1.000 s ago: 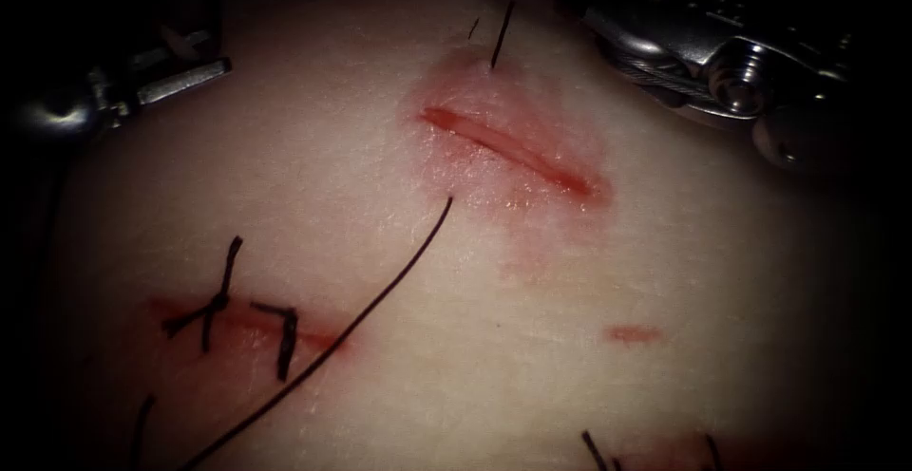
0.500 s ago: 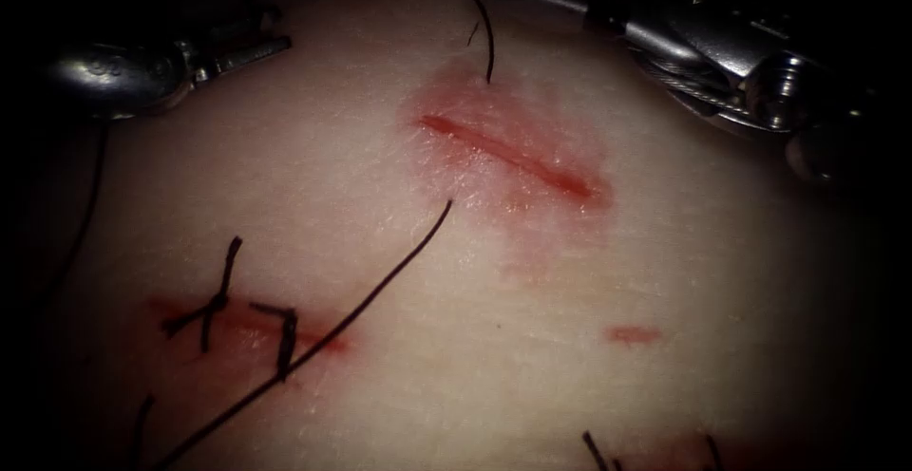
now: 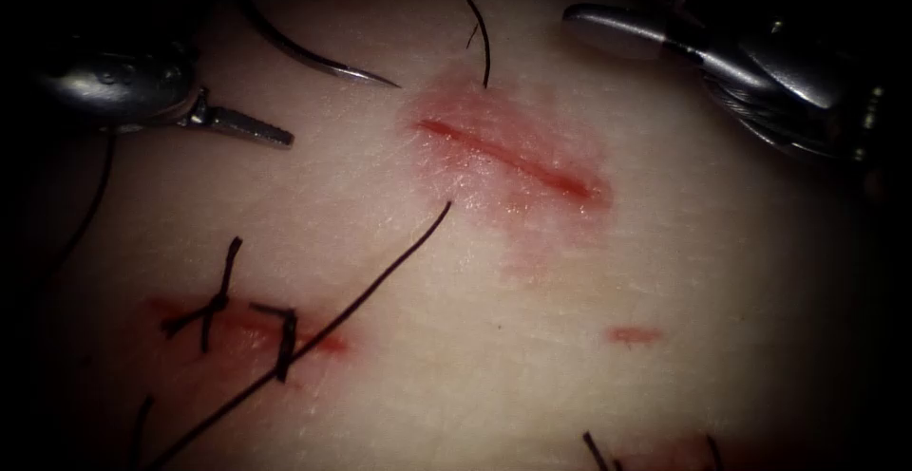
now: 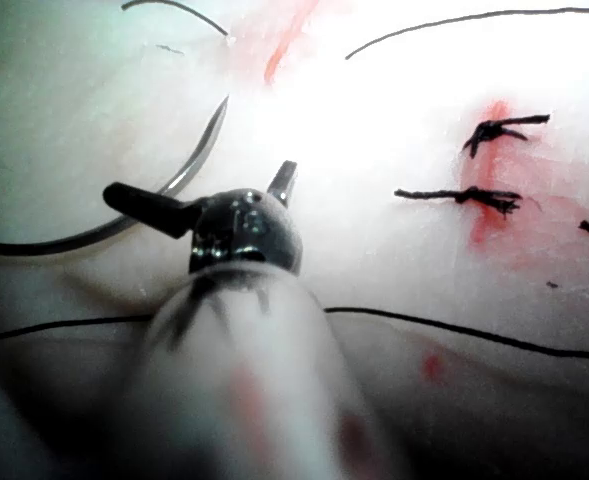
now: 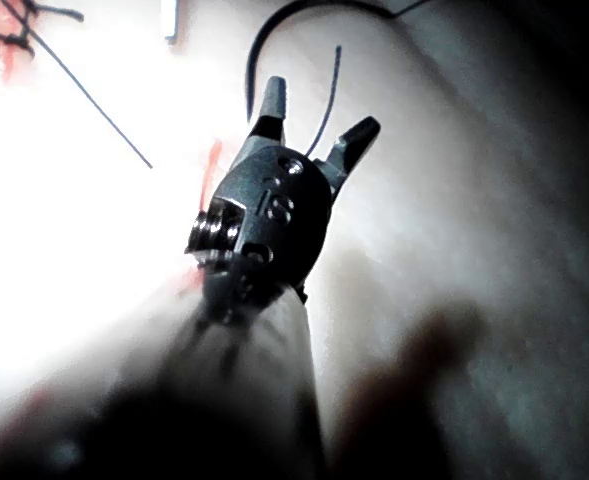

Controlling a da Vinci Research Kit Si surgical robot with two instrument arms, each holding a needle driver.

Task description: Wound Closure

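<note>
At the far left of the cut [image 3: 508,153], the needle [image 3: 313,58] lay free on the tissue [image 3: 570,338], tip pointing right toward the wound. The left tool [image 3: 242,126], jaws wide and empty, sat just near of its curve, closer than the right tool [image 3: 608,29], likewise open and empty.

The needle [image 3: 313,53] now lies in sight left of the cut [image 3: 508,153], point toward it. The left tool [image 3: 249,127] sits lower with jaws spread, and the right tool [image 3: 617,29] draws back rightward from the cut.
</note>
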